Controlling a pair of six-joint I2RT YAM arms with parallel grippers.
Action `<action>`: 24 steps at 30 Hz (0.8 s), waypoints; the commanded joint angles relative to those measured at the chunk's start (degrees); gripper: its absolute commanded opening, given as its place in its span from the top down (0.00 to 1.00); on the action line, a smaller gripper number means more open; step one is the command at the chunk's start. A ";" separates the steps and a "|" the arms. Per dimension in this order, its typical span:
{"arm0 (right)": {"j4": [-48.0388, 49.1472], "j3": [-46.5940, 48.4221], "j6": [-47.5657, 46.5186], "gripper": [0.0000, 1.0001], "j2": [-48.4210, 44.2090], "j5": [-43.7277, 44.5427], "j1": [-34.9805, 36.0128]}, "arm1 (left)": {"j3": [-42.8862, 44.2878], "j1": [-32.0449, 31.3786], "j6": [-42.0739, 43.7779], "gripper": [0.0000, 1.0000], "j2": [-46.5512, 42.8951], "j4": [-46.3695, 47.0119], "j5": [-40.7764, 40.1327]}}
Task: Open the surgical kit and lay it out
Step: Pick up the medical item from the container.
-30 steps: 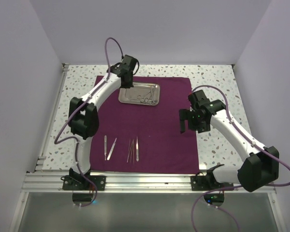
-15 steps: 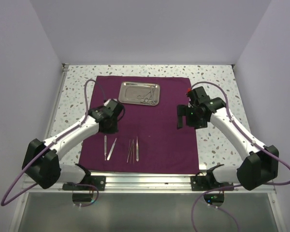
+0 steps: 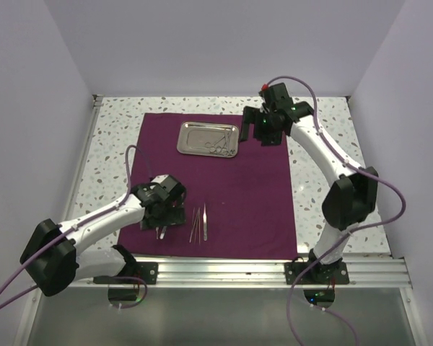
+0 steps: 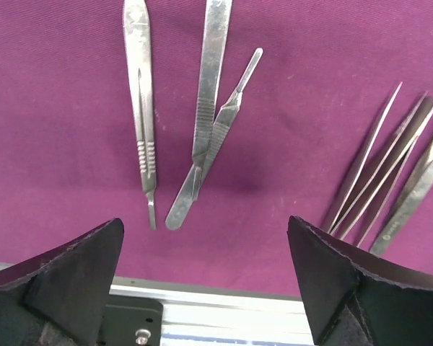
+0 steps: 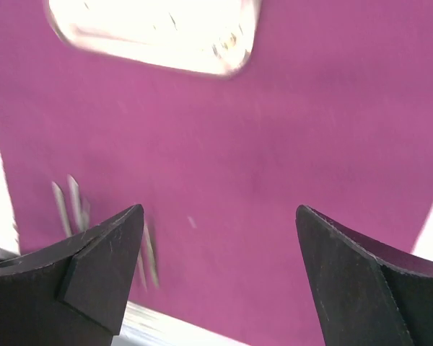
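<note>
The dark purple cloth (image 3: 238, 187) lies spread flat on the table. The steel tray (image 3: 195, 137) sits at its far side, with ring-handled clamps (image 3: 219, 147) inside. My left gripper (image 3: 164, 213) hovers open over three scalpel-like handles (image 4: 141, 108) at the cloth's near left, holding nothing (image 4: 204, 225). Several tweezers (image 3: 200, 222) lie just to the right (image 4: 390, 180). My right gripper (image 3: 254, 134) hangs open and empty just right of the tray. Its wrist view shows the blurred tray (image 5: 151, 29) far ahead of the jaws (image 5: 220, 209).
Speckled tabletop (image 3: 115, 137) surrounds the cloth, with white walls on three sides. An aluminium rail (image 3: 224, 270) runs along the near edge, close below the left gripper's fingers (image 4: 79, 267).
My left arm swung from the tray down to the cloth's near left, and its jaws opened over the handles. My right arm rose from the cloth's right side to beside the tray.
</note>
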 commanded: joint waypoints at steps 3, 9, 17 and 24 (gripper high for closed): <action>4.16 13.15 1.87 0.14 13.37 -2.61 0.43 | 4.35 -0.27 -2.03 0.00 -4.14 -4.71 -0.99; 1.18 30.02 0.81 0.16 30.85 0.19 2.54 | 7.43 -0.27 -0.97 0.00 -6.69 -8.40 -0.20; -0.94 45.95 0.46 0.18 44.85 6.96 4.21 | 8.49 -0.36 1.39 0.01 -9.07 -10.86 -0.10; 0.03 45.69 -0.86 0.28 49.15 11.96 5.00 | 8.58 -0.27 3.42 0.00 -10.91 -12.10 -1.68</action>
